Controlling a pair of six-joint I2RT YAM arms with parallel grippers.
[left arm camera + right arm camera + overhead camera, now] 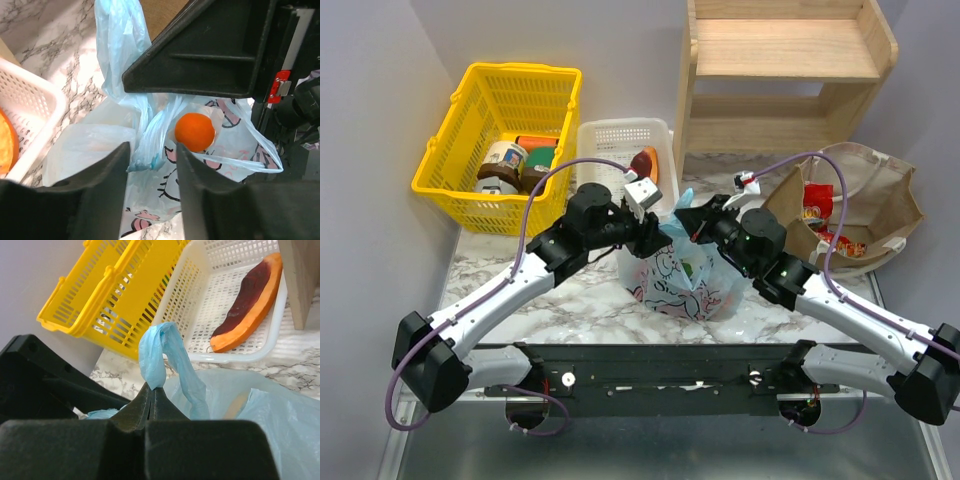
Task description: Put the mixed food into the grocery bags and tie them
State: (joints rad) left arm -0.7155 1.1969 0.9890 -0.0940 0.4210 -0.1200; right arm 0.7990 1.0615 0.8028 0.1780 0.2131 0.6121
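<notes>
The light-blue bag [682, 280] sits on the desk [570, 305] between both arms, its upright handle [159, 347] pinched in the pressed-together right tool [151, 392], while its twisted handle [149, 132] lies lengthwise in the gap of the spread left tool [152, 150].

Probably a robotics lab, marble-look table [580, 300], black mounting rail [660, 380], plain walls [380, 100]

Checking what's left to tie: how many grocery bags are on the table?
2. A thin light-blue printed plastic bag stands in the middle; a larger tan-brown bag with loop handles lies open at the right. No others show, though the arms could hide one.
</notes>
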